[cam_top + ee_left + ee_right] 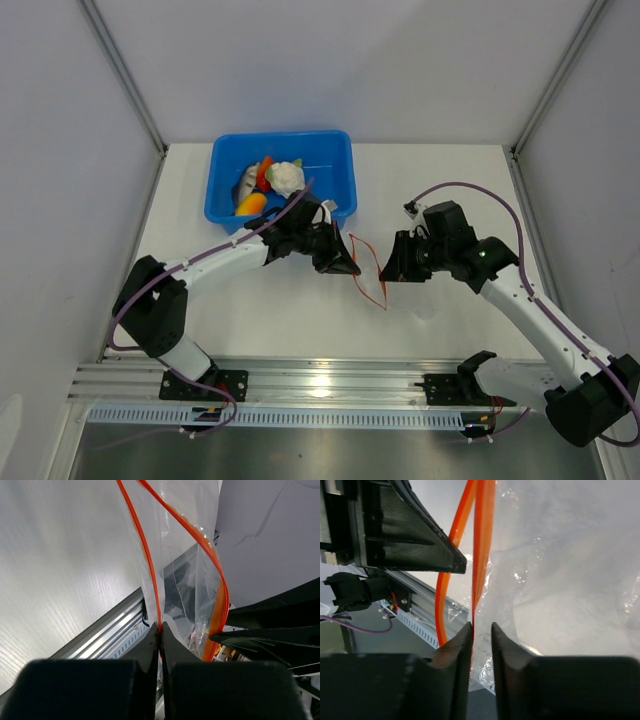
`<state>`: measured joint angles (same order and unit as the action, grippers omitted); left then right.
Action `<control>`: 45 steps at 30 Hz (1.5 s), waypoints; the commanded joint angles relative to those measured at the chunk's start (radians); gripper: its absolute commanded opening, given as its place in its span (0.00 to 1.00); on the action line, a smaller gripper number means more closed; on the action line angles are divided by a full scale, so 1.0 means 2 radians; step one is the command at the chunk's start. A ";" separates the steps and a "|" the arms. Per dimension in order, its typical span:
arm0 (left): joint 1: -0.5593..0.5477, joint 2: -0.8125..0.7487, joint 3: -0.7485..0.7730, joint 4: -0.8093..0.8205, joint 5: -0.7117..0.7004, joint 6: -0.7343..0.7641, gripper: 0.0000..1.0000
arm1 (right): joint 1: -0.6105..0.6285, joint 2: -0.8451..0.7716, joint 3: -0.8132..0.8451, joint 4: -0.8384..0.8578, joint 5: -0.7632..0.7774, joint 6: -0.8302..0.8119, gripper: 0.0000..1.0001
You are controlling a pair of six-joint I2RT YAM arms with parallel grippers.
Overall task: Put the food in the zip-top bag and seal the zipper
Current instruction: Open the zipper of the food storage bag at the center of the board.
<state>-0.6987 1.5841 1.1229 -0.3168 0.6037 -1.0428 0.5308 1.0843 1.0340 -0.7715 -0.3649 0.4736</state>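
From above, my left gripper (345, 262) and my right gripper (392, 265) face each other close together over the white table (250, 320). The clear bag (370, 262) is between them, and its orange zipper (358, 275) loops down. The food (280, 178) lies in the blue tub (335, 190) behind my left gripper, not in the bag.

In my left wrist view, my two fingers (147, 645) are pressed tight together, with one side of the zipper pinched at their tips. The other side bows away to the right.

In my right wrist view, my fingers (455, 645) are slightly apart, with the bag's edge loose between them right by the zipper. The bag spreads up and to the right.
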 commanded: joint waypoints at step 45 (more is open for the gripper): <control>-0.056 -0.106 0.040 -0.133 -0.106 0.183 0.01 | 0.022 0.027 0.083 -0.021 0.163 -0.063 0.00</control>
<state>-0.8024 1.4258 1.2217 -0.5697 0.4282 -0.7338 0.5732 1.1835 1.1851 -0.8257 -0.0849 0.3943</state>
